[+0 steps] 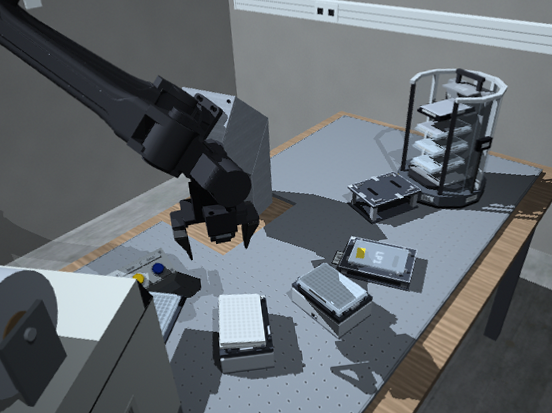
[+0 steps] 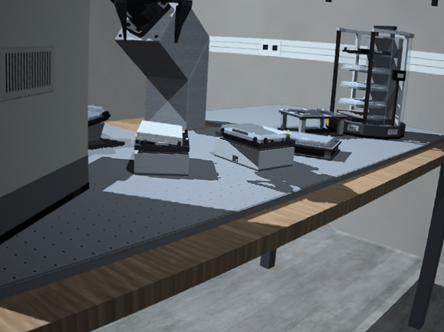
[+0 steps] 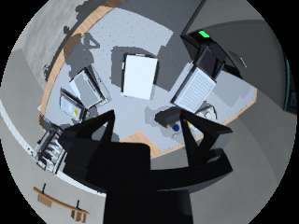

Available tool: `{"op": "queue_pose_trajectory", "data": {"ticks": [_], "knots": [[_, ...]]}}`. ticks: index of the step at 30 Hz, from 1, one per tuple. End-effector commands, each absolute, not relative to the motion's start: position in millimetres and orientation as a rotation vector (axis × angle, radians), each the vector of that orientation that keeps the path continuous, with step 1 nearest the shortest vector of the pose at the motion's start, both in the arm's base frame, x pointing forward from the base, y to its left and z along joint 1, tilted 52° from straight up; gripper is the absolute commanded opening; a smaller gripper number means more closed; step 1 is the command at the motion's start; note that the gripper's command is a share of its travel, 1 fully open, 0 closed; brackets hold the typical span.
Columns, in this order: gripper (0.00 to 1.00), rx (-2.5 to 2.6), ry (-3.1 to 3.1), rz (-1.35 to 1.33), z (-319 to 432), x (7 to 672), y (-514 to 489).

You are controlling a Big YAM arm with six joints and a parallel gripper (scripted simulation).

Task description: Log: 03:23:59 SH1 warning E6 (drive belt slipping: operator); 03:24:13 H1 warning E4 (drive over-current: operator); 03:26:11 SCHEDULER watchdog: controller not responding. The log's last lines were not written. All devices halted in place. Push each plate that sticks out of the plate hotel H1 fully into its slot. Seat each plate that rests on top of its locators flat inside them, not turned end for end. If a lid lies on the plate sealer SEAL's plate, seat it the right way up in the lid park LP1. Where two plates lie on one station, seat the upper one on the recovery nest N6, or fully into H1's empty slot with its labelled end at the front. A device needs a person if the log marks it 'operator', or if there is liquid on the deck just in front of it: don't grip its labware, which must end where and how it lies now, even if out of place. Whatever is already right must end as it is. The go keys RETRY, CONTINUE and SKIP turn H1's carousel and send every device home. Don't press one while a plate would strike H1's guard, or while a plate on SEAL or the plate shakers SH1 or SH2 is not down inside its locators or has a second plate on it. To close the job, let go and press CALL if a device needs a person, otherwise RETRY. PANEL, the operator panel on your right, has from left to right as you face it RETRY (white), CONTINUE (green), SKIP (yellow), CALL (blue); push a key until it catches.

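Note:
My gripper (image 1: 216, 242) is open and empty. It hangs high over the deck in front of the arm's grey base, above and right of the panel's yellow key (image 1: 139, 278) and blue key (image 1: 157, 268). It also shows in the exterior view (image 2: 152, 14) and the wrist view (image 3: 151, 131). A white plate (image 1: 241, 322) lies on one shaker. A grey plate (image 1: 330, 286) lies on the other shaker. The lid park LP1 (image 1: 378, 260) holds a clear lid with a yellow mark. The nest N6 (image 1: 384, 191) is bare. The plate hotel H1 (image 1: 453, 137) holds several plates; an upper one (image 1: 441, 109) reaches out past the posts.
The big sealer (image 1: 50, 356) fills the near left corner, with a plate (image 1: 166, 306) on its tray just below the panel. The arm's grey base block (image 2: 174, 68) stands behind the shakers. The table's wooden edge (image 1: 465, 305) runs along the right.

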State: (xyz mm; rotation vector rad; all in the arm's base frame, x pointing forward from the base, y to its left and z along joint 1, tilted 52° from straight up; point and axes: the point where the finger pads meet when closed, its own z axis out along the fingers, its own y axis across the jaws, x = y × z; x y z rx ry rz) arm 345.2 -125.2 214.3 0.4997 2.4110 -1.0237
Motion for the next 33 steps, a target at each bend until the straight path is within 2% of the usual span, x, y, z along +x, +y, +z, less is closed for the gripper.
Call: {"op": "queue_pose_trajectory", "data": {"ticks": [1, 27, 33], "knots": [[1.00, 0.521, 2.386, -0.999, 221, 363, -112], [1.00, 0.678, 2.318, -0.943, 211, 366, -109], [1.00, 0.677, 2.343, -0.964, 180, 369, -137]]}}
